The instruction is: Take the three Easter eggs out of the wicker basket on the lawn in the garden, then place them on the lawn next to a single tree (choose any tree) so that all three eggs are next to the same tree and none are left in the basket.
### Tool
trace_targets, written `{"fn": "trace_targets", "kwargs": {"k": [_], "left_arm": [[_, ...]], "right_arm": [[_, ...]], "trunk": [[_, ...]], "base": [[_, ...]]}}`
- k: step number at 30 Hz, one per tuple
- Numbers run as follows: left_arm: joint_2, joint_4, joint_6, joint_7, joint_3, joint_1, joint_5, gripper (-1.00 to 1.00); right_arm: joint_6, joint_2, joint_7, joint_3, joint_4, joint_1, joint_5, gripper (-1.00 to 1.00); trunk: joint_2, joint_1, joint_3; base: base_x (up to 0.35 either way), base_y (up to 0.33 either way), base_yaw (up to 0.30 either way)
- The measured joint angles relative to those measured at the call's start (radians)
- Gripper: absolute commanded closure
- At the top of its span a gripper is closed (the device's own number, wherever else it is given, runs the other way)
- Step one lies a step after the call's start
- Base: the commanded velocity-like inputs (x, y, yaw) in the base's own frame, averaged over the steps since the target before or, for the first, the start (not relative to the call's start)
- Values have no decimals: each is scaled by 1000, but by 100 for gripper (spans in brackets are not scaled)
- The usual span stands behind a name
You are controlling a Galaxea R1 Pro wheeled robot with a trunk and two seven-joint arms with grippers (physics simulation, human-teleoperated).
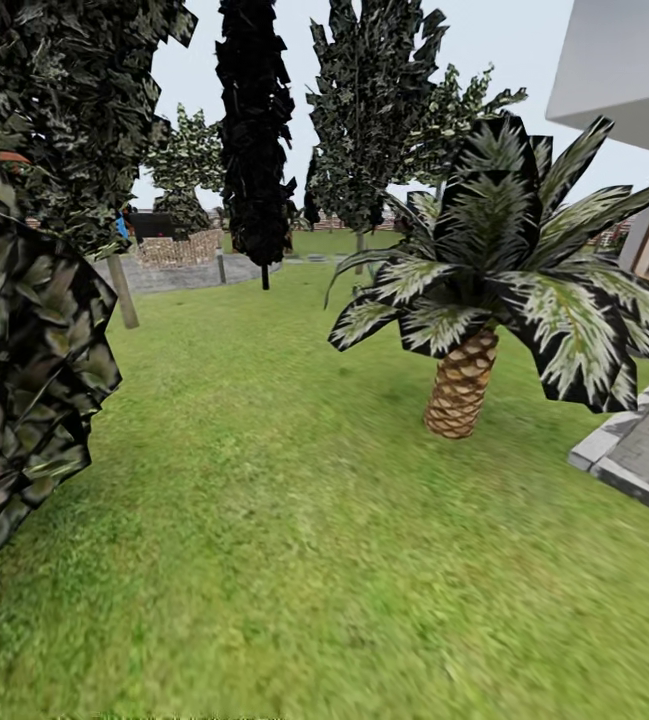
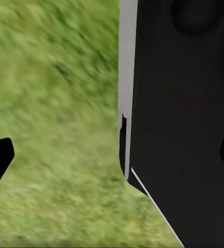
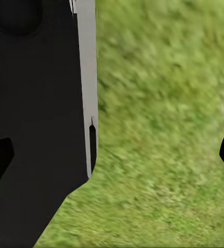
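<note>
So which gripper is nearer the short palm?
Right, probably: the palm stands ahead on the robot's right, the right gripper hangs over grass on that side, the left gripper across its body.

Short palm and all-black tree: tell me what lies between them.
Head view: bare lawn runs from the short palm to the all-black tree; nothing stands on that stretch.

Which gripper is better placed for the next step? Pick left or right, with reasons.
Neither, judging cautiously: left gripper and right gripper both hang open over mottled green lawn, alike beside the dark body; drive on first.
</note>
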Motion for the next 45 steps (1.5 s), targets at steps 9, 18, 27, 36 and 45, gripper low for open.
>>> {"fn": "trace_targets", "kwargs": {"k": [9, 18, 27, 36, 45], "left_arm": [[0, 0, 0, 0, 0, 0, 0, -100], [0, -1, 0, 0, 1, 0, 3, -100], [0, -1, 1, 0, 3, 0, 5, -100], [0, -1, 1, 0, 3, 0, 5, -100], [0, -1, 1, 0, 3, 0, 5, -100]], "right_arm": [[0, 0, 0, 0, 0, 0, 0, -100], [0, 0, 0, 0, 0, 0, 0, -100], [-1, 0, 0, 5, 0, 0, 0, -100], [-1, 0, 0, 3, 0, 0, 1, -100], [-1, -1, 1, 7, 0, 0, 3, -100]], "trunk": [[0, 0, 0], [0, 0, 0], [0, -1, 0], [0, -1, 0], [0, -1, 0]], "base": [[0, 296, 257], [0, 172, 248], [142, 6, 34], [331, 0, 71], [333, 0, -98]]}}
